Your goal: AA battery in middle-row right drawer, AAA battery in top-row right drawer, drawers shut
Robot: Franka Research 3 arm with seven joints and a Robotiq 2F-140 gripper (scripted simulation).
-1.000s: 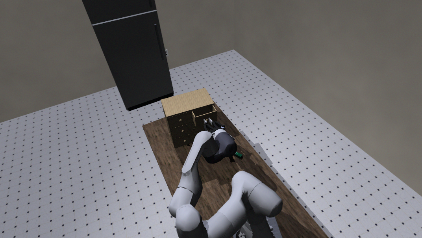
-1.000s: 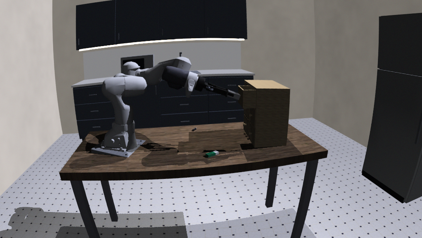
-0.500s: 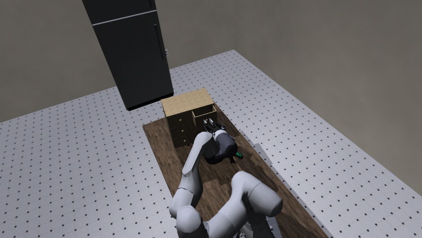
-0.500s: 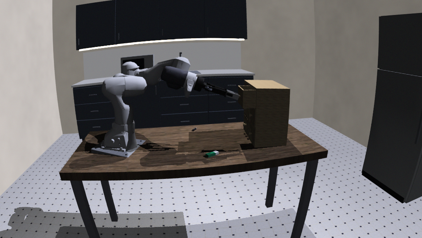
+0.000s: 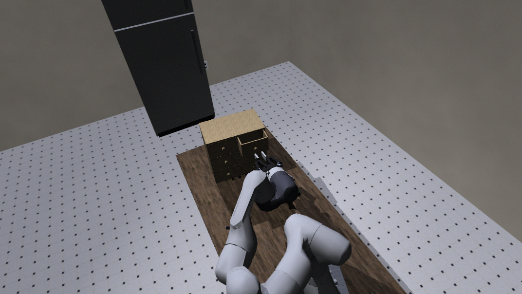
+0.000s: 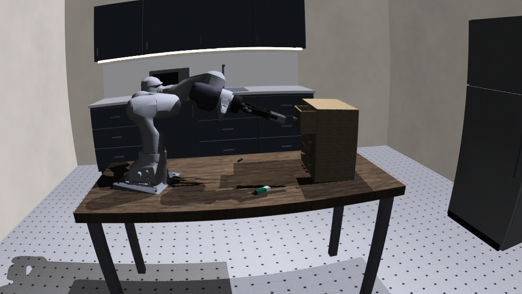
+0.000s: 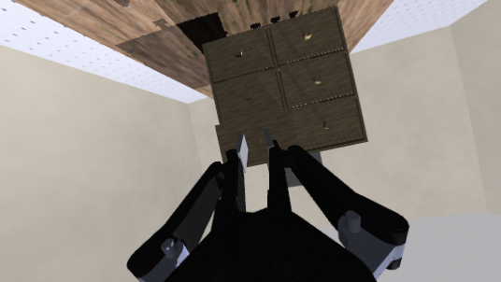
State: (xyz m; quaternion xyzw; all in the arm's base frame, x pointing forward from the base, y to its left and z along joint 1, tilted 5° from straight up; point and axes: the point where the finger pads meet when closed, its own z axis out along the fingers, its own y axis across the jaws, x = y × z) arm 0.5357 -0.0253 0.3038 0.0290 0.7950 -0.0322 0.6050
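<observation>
I've got the fridge [image 6: 489,120] off to one side, well apart from the desk [image 6: 204,213]. The desk is dark wood w/ dark legs, standing on dotted floor tiles.

The arm [image 6: 153,109] sits on its base plate [image 6: 120,187] at one end of the desk and reaches level toward the chest [image 6: 336,142] at the other end. The chest has a pale wood top and two columns of three drawers. The top right drawer [image 5: 253,140] is pulled partway out; from the top view I see into its open tray, but can't make out anything inside. The other five fronts look flush w/ the chest.

The claw [image 7: 254,147] is just in front of that open drawer, at knob height approx, not touching it as far as the side view shows. Its fingers stand a small way apart, slightly open, w/ nothing between them: in the wrist view I see the drawer front thru the gap.

On the desk btw arm and chest, near the front edge, lies a green and white battery [image 6: 262,190], flat on its side. Further back, toward the far edge, lies a smaller dark battery [image 6: 239,159]. Can't tell from the size alone which is AA and which AAA. Both are well apart from the chest and from the claw.
</observation>
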